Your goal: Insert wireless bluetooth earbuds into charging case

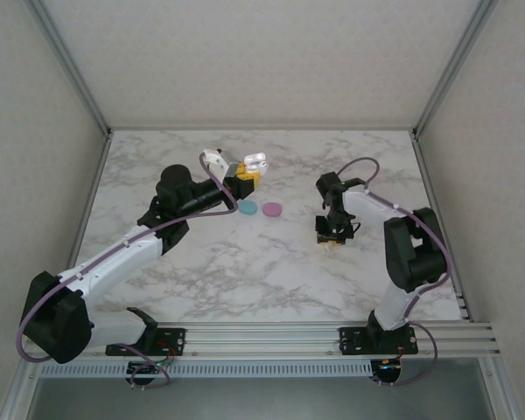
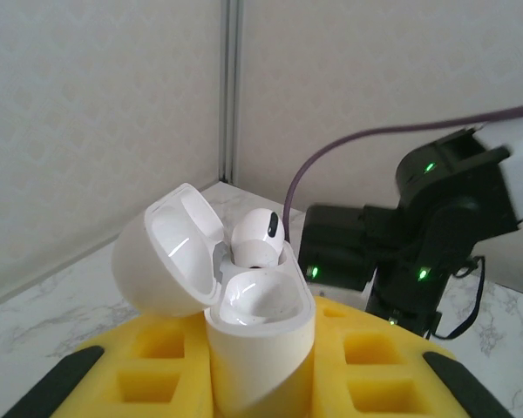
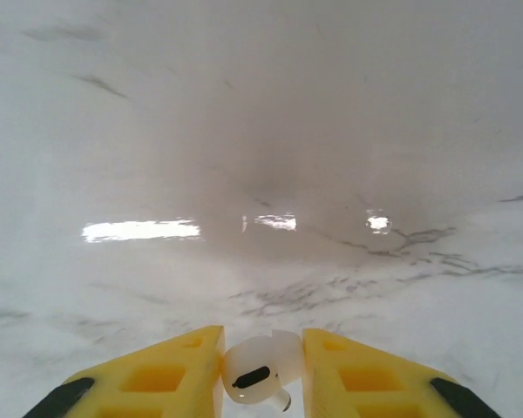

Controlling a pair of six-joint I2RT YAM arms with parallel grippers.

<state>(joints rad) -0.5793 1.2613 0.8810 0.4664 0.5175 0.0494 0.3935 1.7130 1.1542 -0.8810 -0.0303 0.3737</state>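
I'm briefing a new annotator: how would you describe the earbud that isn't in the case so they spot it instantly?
Find the right arm over the marble table. Its downward-pointing end effector pinches a white earbud between yellow fingers. Unlike the teal oval and pink oval lying on the table, it is white and gripped.

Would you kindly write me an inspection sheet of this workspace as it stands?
Surface: white marbled table.
Job's things: charging case, lid open, seated earbud inside; second earbud outside it.
Clutter: teal oval piece and pink oval piece, side by side on the table.
Tools: left tool shut on the charging case; right tool shut on the second earbud.
Cables: purple cable along each arm.
Surroundings: pale walls on three sides; metal rail at near edge.
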